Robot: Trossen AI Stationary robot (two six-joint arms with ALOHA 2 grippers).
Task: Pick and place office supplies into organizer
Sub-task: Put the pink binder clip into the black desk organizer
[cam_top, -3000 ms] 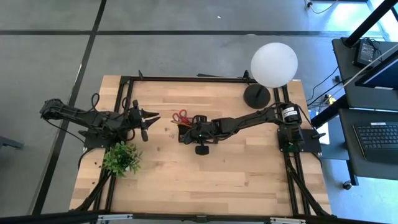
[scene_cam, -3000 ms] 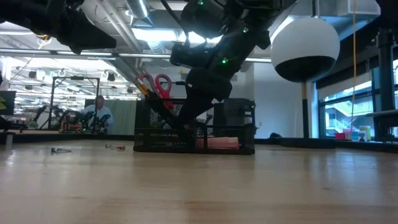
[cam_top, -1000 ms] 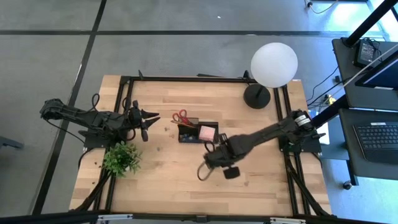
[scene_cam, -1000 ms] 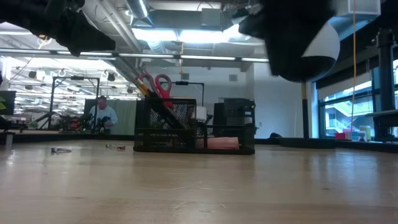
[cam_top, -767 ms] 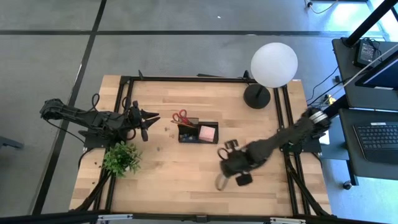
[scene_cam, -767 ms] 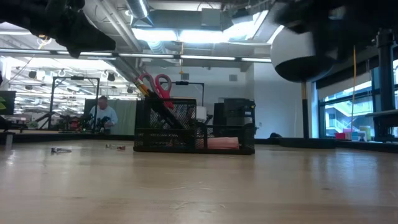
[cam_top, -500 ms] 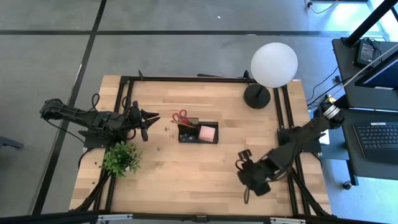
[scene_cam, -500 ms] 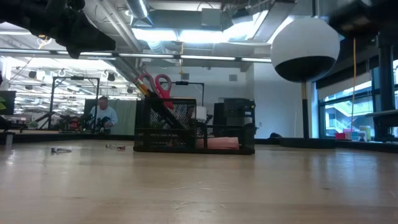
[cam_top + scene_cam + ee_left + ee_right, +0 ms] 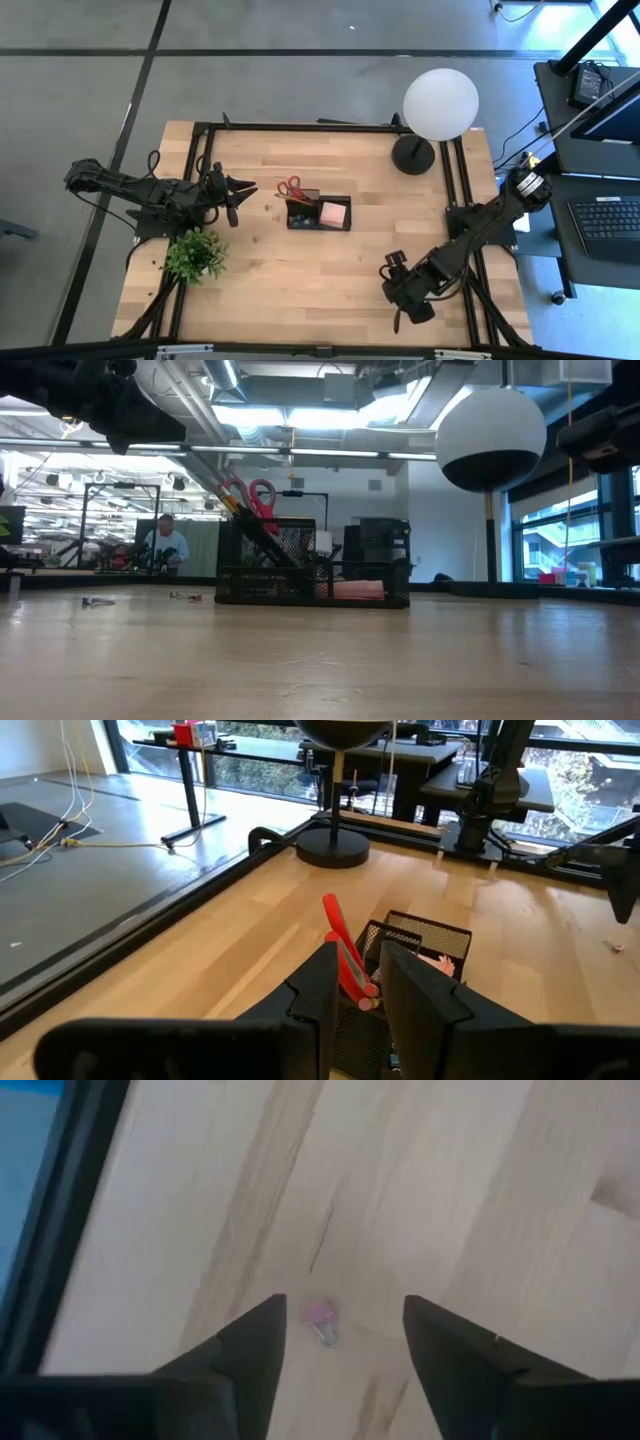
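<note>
Near front right of tabletop [image 9: 300, 290], my right jaws [image 9: 340, 1342] open, empty, above small pink clip [image 9: 320, 1316]. Next: descend, pinch, carry to organizer [image 9: 319, 214]. Left jaws [image 9: 230, 192] idle, narrowly parted, empty.

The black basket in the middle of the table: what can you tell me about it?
The organizer is a small black wire-mesh tray, rectangular, with compartments, standing flat on the wooden table near its middle. Red-handled scissors stick up tilted from its taller end beside a yellow pencil. A pink pad lies in the lower compartment. Neither arm touches it: the left gripper waits to one side, and the right gripper is far off near the table's front edge.
</note>
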